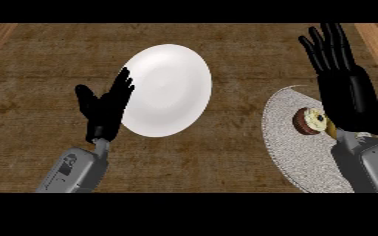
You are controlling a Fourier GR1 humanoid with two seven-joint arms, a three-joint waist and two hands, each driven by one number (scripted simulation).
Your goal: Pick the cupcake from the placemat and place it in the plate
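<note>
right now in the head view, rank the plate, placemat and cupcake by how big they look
1. plate, mostly in view and the largest nearly whole shape.
2. placemat, partly hidden by the right forearm and seemingly cut off low right, so it may rival the plate; unsure.
3. cupcake, clearly the smallest.

**Grey arms, black hands**

Two boxy grey forearms are showing, each ending in a matte black hand: left hand [107, 107], right hand [343, 75]. The left forearm [74, 172] is carrying a small dark marking on its casing.
</note>
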